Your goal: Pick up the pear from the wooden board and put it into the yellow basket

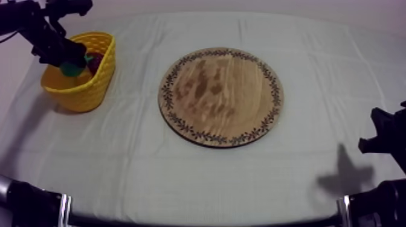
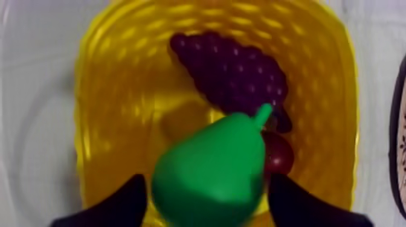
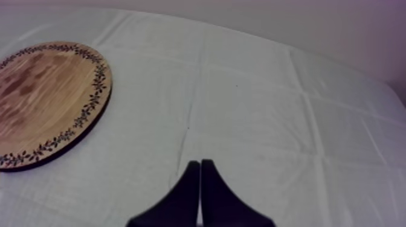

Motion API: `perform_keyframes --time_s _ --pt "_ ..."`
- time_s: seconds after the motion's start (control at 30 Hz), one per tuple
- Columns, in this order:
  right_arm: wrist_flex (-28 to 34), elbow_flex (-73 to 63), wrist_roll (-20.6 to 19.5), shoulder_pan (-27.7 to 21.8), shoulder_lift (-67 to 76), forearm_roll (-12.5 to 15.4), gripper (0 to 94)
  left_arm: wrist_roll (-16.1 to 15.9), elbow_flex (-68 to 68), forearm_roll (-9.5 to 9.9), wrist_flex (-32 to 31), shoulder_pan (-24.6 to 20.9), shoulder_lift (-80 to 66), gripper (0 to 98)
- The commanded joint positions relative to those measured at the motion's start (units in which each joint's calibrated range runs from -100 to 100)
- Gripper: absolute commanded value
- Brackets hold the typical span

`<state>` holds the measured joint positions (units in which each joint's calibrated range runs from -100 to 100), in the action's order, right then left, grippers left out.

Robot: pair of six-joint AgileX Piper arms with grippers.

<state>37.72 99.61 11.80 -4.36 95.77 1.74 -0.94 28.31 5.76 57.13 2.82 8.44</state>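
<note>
The green pear (image 2: 208, 175) is inside the yellow basket (image 2: 121, 108), with my left gripper (image 2: 208, 202) open around it, one black finger at each side. Seen from above, the left gripper (image 1: 67, 60) reaches into the basket (image 1: 90, 90) at the far left, and the pear (image 1: 74, 70) shows green at its tip. A bunch of purple grapes (image 2: 232, 69) and a small red fruit (image 2: 279, 154) lie in the basket under the pear. The round wooden board (image 1: 220, 96) is bare. My right gripper (image 3: 200, 181) is shut on nothing, low at the right (image 1: 377, 136).
The board (image 3: 42, 96) lies in the middle of the cloth, to the right of the basket and well apart from it. The right gripper rests over bare cloth near the table's right edge.
</note>
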Motion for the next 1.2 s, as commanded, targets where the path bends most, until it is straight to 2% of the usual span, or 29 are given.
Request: perform_keyframes --time_s 0.0,0.27,0.43,0.67,0.8,0.87,0.97,1.17 --pt "0.0 0.1 0.0 0.0 0.0 0.0 0.5 0.1 -0.7 0.22 0.1 0.0 0.1 90.5" --pt "0.0 0.1 0.0 0.0 0.0 0.0 0.5 0.6 -2.3 0.62 -1.3 -0.2 0.4 95.6" --pt "0.0 0.1 0.0 0.0 0.0 0.0 0.5 0.7 -3.2 0.37 -2.0 -0.4 -1.4 90.2" --pt "0.0 0.1 0.0 0.0 0.0 0.0 0.5 1.8 -1.6 0.23 -4.7 -0.4 -6.5 58.9" --pt "0.0 0.1 0.0 0.0 0.0 0.0 0.5 -0.1 0.8 -1.35 -8.6 -0.6 -10.6 22.8" --pt "0.0 0.1 0.0 0.0 0.0 0.0 0.5 -1.1 2.2 -2.43 -10.4 -0.7 -13.3 11.3" --pt "0.0 0.1 0.0 0.0 0.0 0.0 0.5 -1.6 4.4 -3.62 -12.3 -1.0 -17.9 3.9" --pt "0.0 0.1 0.0 0.0 0.0 0.0 0.5 -1.1 12.1 -4.28 -16.7 -2.2 -31.3 0.5"
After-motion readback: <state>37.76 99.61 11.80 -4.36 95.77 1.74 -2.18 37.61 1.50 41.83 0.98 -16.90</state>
